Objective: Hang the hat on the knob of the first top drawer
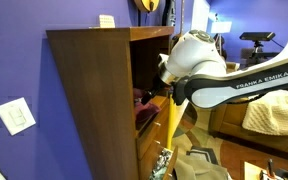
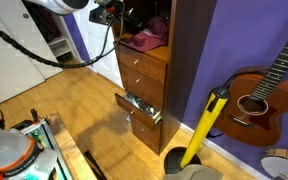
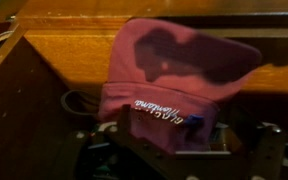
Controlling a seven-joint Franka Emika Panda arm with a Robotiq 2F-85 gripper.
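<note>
Your claw (image 3: 179, 148) sits right at the lettered band of the hat (image 3: 174, 70). The hat lies straight ahead of it, the band side nearest you. I cannot tell if the claw pinches the band or is spread. In an exterior view, the first top drawer (image 2: 142, 63) is just below the hat.

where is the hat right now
In the wrist view the hat fills the centre against orange-brown wood; in an exterior view it lies at the top of the drawer stack.
</note>
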